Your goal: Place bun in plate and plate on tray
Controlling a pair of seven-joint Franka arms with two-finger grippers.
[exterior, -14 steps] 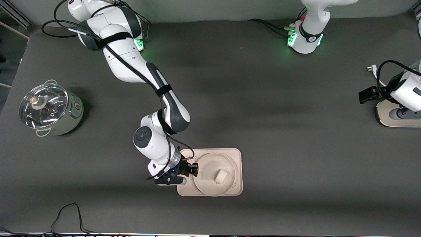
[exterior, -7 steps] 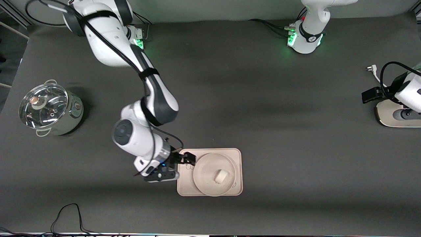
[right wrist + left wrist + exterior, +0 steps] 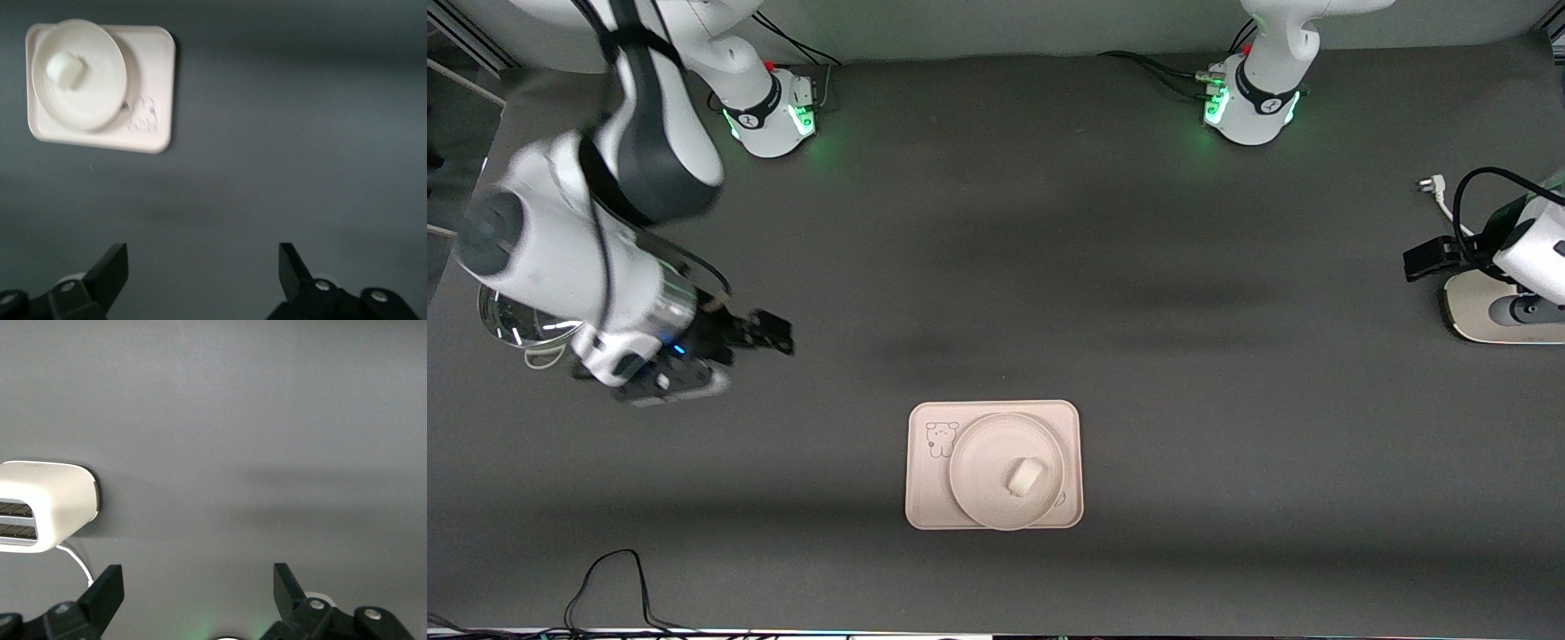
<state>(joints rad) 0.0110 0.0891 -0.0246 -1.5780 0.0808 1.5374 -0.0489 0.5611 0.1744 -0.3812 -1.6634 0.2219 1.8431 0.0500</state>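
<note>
The bun [image 3: 1024, 476] sits in the plate [image 3: 978, 462], a little off centre toward the left arm's end, and the plate rests on the tray [image 3: 925, 498] with its rim lapping the tray's edge nearest the front camera; the bear drawing [image 3: 941, 439] shows beside it. From how things lie, both steps look done.

The right gripper [image 3: 769, 333] is up over bare worktop [image 3: 1138, 311], well apart from the tray, fingers spread wide and holding nothing. The left gripper [image 3: 193, 593] waits by the toaster [image 3: 47, 513] at its own end, fingers [image 3: 107, 590] apart and empty too.

The bun looks soft and light, so I'd pinch it gently across its middle. The plate seems stiff, smooth and perhaps slippery; its raised rim is the place to grip. A glass-lidded pot [image 3: 516, 320] stands partly hidden under the right arm.
</note>
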